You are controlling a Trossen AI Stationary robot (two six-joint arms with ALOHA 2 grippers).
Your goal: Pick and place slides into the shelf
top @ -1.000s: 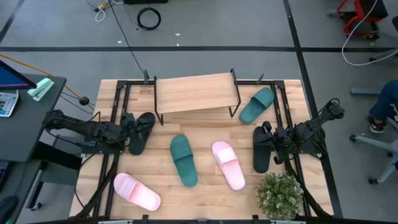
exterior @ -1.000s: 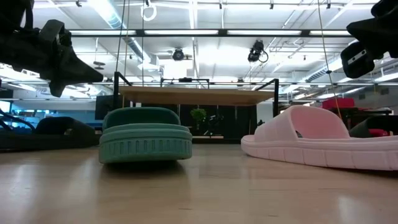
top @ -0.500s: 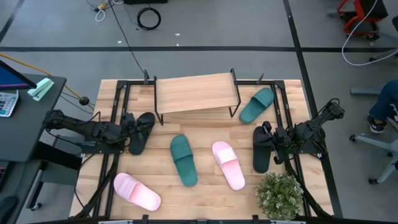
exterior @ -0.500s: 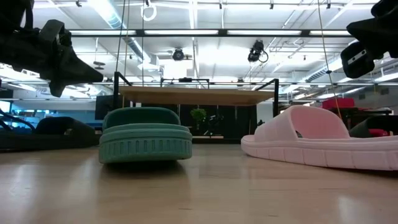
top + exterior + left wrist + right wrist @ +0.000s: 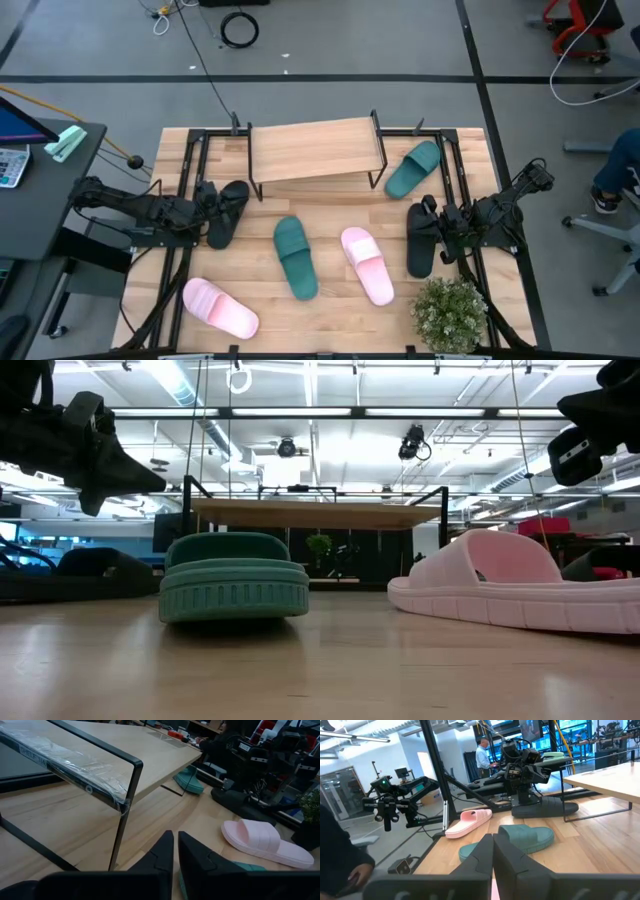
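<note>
Six slides lie sole-down on the wooden table. In the high view these are a black one (image 5: pixel 234 203) at the left, a teal one (image 5: pixel 295 257) and a pink one (image 5: pixel 367 265) in the middle, a pink one (image 5: pixel 220 308) near left, a teal one (image 5: pixel 413 168) far right, and a black one (image 5: pixel 420 245) at the right. The shelf (image 5: pixel 315 150) stands on its black wire legs at the far middle. My left gripper (image 5: pixel 211 208) hangs shut in the air over the left black slide. My right gripper (image 5: pixel 429 230) hangs shut over the right black slide. Neither gripper touches anything.
A potted plant (image 5: pixel 450 312) stands at the near right corner. Black frame rails (image 5: pixel 190 170) run along the table's left and right sides. A desk (image 5: pixel 40 180) stands beyond the left edge. A person (image 5: pixel 482 752) stands far off in the room.
</note>
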